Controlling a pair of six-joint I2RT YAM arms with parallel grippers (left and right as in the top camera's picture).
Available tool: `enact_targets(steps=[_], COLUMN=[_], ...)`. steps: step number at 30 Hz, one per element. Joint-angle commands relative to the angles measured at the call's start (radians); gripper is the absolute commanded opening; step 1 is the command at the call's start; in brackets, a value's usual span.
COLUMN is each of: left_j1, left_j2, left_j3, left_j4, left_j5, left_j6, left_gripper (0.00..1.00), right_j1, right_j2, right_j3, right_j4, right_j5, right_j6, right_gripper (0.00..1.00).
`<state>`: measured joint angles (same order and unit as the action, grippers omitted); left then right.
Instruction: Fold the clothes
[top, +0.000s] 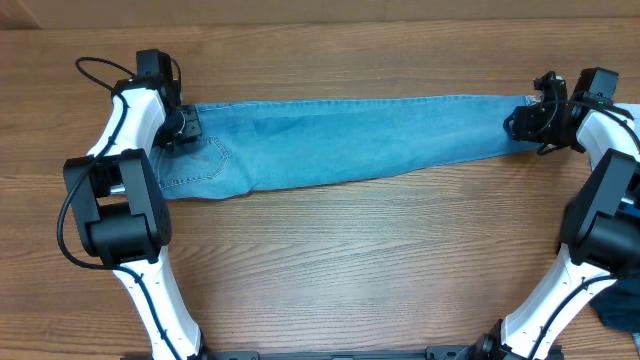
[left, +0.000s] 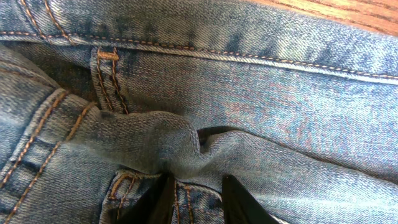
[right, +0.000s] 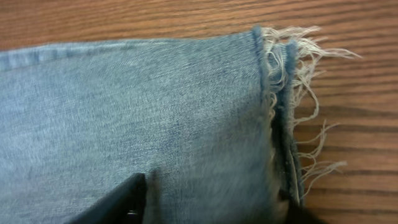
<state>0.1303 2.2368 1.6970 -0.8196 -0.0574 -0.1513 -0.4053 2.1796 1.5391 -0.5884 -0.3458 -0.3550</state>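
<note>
Left gripper (left: 198, 182): is standing part open over the denim with its two dark fingers, just below the waistband (left: 249, 55).
Right gripper (right: 214, 194): is standing with its jaws apart, one finger resting on the leg cloth and the other at the frayed hem (right: 292, 74); the cloth between them is lying flat, so nothing is being held yet.
Jeans (top: 350, 140): are lying stretched full length across the far half of the table (top: 350, 260), with the waist at the left arm and the leg ends at the right arm (the legs seem to be lying one on the other).
Step in hand: judging by this, both arms are taking hold of the two ends for a lengthwise fold.
Next move: is calling for the right jaws to be gripping both hem layers firmly before any lift, then carrying the hem over toward the waist while the left end is staying pinned.
</note>
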Motion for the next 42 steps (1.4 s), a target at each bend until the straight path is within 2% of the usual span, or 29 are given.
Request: enact_targets(steps=[1, 3, 8, 9, 10, 11, 12, 14, 16, 17, 18, 20, 21, 22, 24, 27, 30, 34, 35, 37, 40, 42], left_j1=[-0.006, -0.006, -0.006, -0.006, -0.006, -0.006, -0.006, -0.006, -0.006, -0.006, -0.006, -0.006, -0.006, -0.006, -0.006, -0.006, -0.006, -0.006, -0.006, -0.006, -0.006, -0.006], left_j2=[0.025, 0.025, 0.025, 0.025, 0.025, 0.025, 0.025, 0.025, 0.025, 0.025, 0.025, 0.025, 0.025, 0.025, 0.025, 0.025, 0.025, 0.025, 0.025, 0.025, 0.025, 0.025], left_j3=[-0.026, -0.026, -0.026, -0.026, -0.026, -0.026, -0.026, -0.026, -0.026, -0.026, -0.026, -0.026, -0.026, -0.026, -0.026, -0.026, -0.026, -0.026, -0.026, -0.026, -0.026, -0.026], left_j4=[-0.033, -0.033, -0.029, -0.030, -0.033, -0.038, -0.042, -0.049, -0.048, -0.048, -0.048, -0.048, -0.047, -0.047, -0.047, -0.047, -0.046, -0.044, -0.044, -0.047, -0.048, -0.048], left_j5=[0.006, 0.006, 0.006, 0.006, 0.006, 0.006, 0.006, 0.005, 0.006, 0.006, 0.006, 0.005, 0.006, 0.006, 0.006, 0.006, 0.006, 0.006, 0.006, 0.006, 0.006, 0.007], left_j6=[-0.006, -0.006, -0.002, -0.002, -0.001, 0.004, 0.017, 0.027, 0.028, 0.028, 0.028, 0.028, 0.028, 0.028, 0.028, 0.028, 0.028, 0.027, 0.027, 0.027, 0.027, 0.027], left_gripper=[0.29, 0.29, 0.27, 0.27, 0.27, 0.27, 0.27, 0.27, 0.27, 0.27, 0.27, 0.27, 0.27, 0.27, 0.27, 0.27, 0.27, 0.26, 0.26, 0.26, 0.26, 0.26], right_j1=[-0.005, -0.011, -0.017, -0.017, -0.017, -0.017, -0.017, -0.014, -0.013, -0.013, -0.011, -0.006, 0.004, 0.013, 0.049, 0.105, 0.142, 0.164, 0.168, 0.177, 0.189, 0.190], right_j2=[-0.001, -0.008, -0.025, -0.025, -0.025, -0.025, -0.025, -0.025, -0.025, -0.025, -0.025, -0.025, -0.025, -0.025, -0.025, -0.023, -0.023, -0.023, -0.023, -0.023, -0.023, -0.018], right_j3=[0.016, 0.029, 0.137, 0.145, 0.148, 0.153, 0.160, 0.183, 0.211, 0.225, 0.236, 0.248, 0.248, 0.247, 0.247, 0.247, 0.247, 0.247, 0.247, 0.247, 0.247, 0.247], right_j4=[-0.013, -0.042, -0.294, -0.306, -0.308, -0.306, -0.303, -0.297, -0.311, -0.324, -0.333, -0.341, -0.340, -0.338, -0.321, -0.257, -0.244, -0.263, -0.274, -0.277, -0.246, -0.230], right_j5=[-0.020, 0.043, 0.407, 0.474, 0.520, 0.532, 0.525, 0.513, 0.410, 0.343, 0.254, 0.105, 0.093, 0.092, 0.082, 0.113, 0.179, 0.278, 0.278, 0.277, 0.278, 0.278], right_j6=[0.008, 0.098, 0.292, 0.353, 0.399, 0.420, 0.420, 0.419, 0.418, 0.407, 0.371, 0.296, 0.294, 0.294, 0.220, 0.163, 0.177, 0.557, 0.657, 0.811, 0.881, 0.904], right_gripper=[0.04, 0.04, 0.06, 0.16, 0.19, 0.28, 0.46, 0.55, 0.54, 0.49, 0.45, 0.45, 0.57, 0.62, 0.64, 0.75, 0.74, 0.66, 0.59, 0.58, 0.63, 0.63])
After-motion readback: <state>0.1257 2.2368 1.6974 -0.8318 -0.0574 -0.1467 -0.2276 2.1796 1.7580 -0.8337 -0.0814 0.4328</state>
